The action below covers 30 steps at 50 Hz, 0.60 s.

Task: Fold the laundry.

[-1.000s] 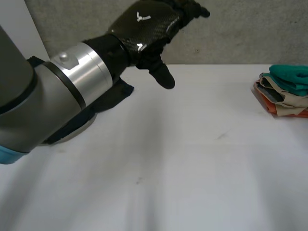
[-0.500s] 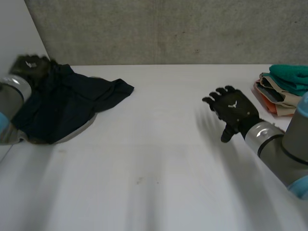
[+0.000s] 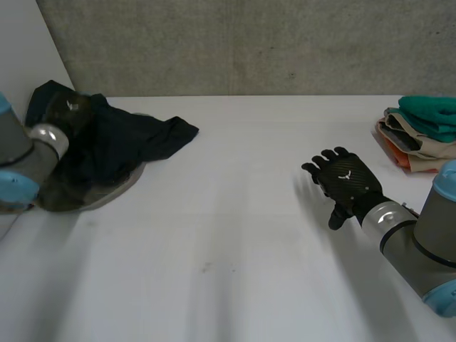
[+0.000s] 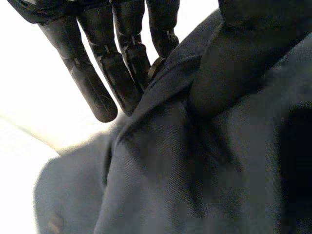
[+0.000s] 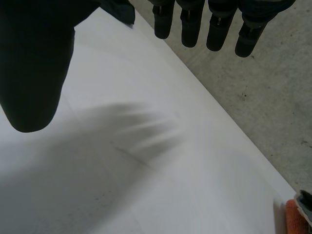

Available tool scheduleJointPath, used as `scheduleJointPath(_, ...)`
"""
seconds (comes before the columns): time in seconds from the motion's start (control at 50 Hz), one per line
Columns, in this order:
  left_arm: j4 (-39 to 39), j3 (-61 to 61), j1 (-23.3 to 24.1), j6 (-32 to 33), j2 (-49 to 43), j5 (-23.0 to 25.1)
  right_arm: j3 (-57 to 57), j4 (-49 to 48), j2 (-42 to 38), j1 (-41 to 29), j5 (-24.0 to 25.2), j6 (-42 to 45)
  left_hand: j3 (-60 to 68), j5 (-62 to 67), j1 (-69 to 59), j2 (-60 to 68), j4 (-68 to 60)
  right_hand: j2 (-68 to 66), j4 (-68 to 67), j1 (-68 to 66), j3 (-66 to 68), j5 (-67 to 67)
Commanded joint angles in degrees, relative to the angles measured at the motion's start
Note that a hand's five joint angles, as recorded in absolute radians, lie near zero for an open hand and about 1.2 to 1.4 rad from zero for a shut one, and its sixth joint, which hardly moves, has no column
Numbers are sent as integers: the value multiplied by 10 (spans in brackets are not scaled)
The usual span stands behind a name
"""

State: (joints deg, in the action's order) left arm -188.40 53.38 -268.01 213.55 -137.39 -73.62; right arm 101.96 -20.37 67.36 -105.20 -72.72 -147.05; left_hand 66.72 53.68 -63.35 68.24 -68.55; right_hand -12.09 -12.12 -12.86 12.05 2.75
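Bare table between garment and stack

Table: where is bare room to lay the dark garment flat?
The middle of the table, between the garment and the right hand, is bare, and so is the near side. Crowded: the left, with garment and left hand; the right edge, with the folded stack.

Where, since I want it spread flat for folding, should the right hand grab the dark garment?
By the dark garment's pointed corner sticking out onto the table, coming from the table's middle: it lies flat and free, away from the left hand.
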Motion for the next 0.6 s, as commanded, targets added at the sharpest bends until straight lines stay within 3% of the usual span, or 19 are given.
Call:
scheduleJointPath(0.02,-36,54,73,-183,174,-15,-1,-2,15,2,-1,-5,133,163,-166,118,-115,21,21,29,-21,-28)
scheduleJointPath(0.14,-76,82,163,-340,276,-17,-1,-6,31,18,-16,-12,133,163,-166,118,-115,21,21,29,-21,-28)
scheduleJointPath(0.22,-99,86,229,-381,274,-23,-2,-6,43,29,-37,-29,133,163,-166,118,-115,21,21,29,-21,-28)
scheduleJointPath(0.38,-88,88,344,-377,143,-21,-6,-6,61,61,-64,-78,133,163,-166,118,-115,21,21,29,-21,-28)
scheduleJointPath(0.46,-70,88,370,-362,93,-21,-11,-6,63,76,-66,-92,133,163,-166,118,-115,21,21,29,-21,-28)
scheduleJointPath(0.54,-41,92,391,-329,85,-21,-13,-6,63,81,-66,-92,-459,-429,426,-475,478,21,21,29,-21,-28)
scheduleJointPath(0.6,-24,95,398,-315,95,-23,-17,-5,63,81,-68,-92,-493,-462,459,-508,511,21,21,29,-21,-28)
